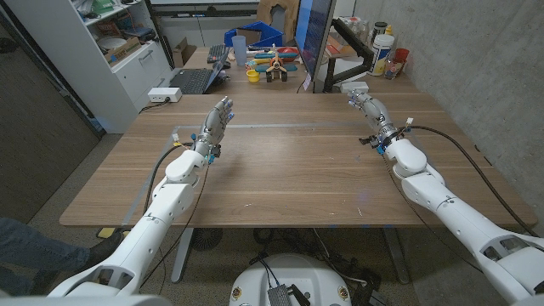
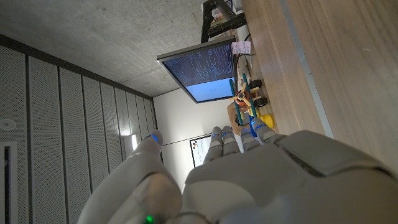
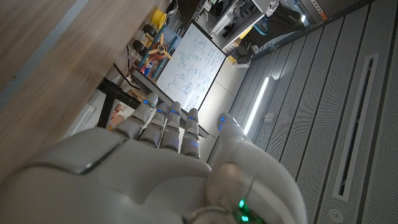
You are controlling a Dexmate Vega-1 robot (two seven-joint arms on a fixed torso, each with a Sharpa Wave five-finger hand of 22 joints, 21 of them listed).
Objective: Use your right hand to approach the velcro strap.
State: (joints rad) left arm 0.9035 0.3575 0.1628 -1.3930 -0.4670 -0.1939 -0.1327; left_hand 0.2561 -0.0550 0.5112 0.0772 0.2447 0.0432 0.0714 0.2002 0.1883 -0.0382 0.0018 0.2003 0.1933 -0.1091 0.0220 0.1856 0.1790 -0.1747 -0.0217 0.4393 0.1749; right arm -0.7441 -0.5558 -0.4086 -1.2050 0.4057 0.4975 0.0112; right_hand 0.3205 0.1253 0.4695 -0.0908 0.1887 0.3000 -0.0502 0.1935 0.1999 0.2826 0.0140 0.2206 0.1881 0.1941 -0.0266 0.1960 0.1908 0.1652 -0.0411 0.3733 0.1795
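Note:
My right hand (image 1: 367, 106) is at the table's far right, close to the base of a monitor (image 1: 314, 34). Its fingers reach straight out towards the back edge, apart, with nothing in them. In the right wrist view the palm side of my right hand (image 3: 155, 174) points its fingers past the wooden table (image 3: 43, 43). My left hand (image 1: 217, 119) hovers edge-down above the table's left part, fingers straight and holding nothing. In the left wrist view my left hand (image 2: 249, 180) also holds nothing.
A thin pale strip (image 1: 289, 126) runs across the tabletop between the hands. Behind the back edge lie a laptop (image 1: 200, 78), a white box (image 1: 163, 94), colourful toys (image 1: 272, 64) and bottles (image 1: 387, 47). A black cable (image 1: 459, 144) loops beside my right forearm.

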